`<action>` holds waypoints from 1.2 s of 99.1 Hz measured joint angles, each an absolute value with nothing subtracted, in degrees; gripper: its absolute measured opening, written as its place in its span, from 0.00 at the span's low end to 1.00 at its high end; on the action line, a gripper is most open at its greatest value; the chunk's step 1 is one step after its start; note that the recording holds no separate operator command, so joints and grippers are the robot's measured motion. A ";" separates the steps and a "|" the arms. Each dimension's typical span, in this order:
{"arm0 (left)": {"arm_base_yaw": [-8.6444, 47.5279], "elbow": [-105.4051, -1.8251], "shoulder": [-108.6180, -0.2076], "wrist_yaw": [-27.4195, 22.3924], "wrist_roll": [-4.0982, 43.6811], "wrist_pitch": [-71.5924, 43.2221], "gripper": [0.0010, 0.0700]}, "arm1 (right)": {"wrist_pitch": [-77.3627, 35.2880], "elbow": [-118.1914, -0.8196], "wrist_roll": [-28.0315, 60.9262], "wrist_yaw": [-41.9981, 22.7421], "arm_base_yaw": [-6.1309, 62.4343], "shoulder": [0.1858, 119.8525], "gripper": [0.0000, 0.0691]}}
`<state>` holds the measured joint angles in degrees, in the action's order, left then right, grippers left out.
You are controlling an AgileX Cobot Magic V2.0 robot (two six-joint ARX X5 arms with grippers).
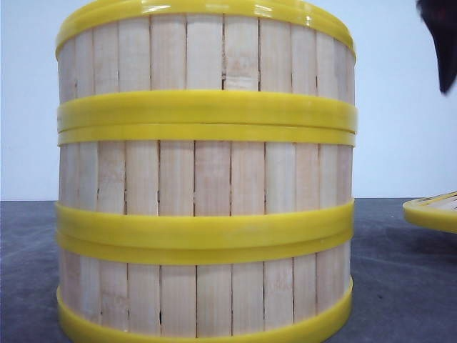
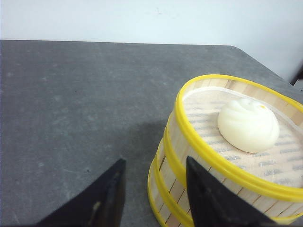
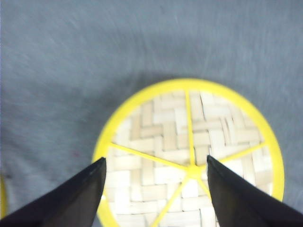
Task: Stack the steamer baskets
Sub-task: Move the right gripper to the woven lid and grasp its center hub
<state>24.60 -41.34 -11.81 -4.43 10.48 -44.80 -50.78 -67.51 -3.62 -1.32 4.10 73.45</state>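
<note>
Three steamer baskets stand stacked in one tower close to the front camera: the top basket (image 1: 207,53), the middle one (image 1: 207,179) and the bottom one (image 1: 207,300). In the left wrist view the top basket (image 2: 189,137) holds a white bun (image 2: 247,124) on its bare slatted floor. My left gripper (image 2: 155,161) is open and holds nothing. It sits just outside the stack's wall, and one finger overlaps the wall in that view. My right gripper (image 3: 155,159) is open and empty above the flat woven lid (image 3: 156,123).
The lid (image 1: 432,213) lies on the dark grey table (image 1: 389,286) to the right of the stack. A dark part of the right arm (image 1: 439,43) hangs above it. A white wall stands behind the table's far edge (image 2: 118,42).
</note>
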 joint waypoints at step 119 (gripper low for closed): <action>24.60 -41.34 -11.81 -4.43 10.09 -44.80 0.32 | -49.04 -63.37 -5.98 1.39 -2.42 84.82 0.10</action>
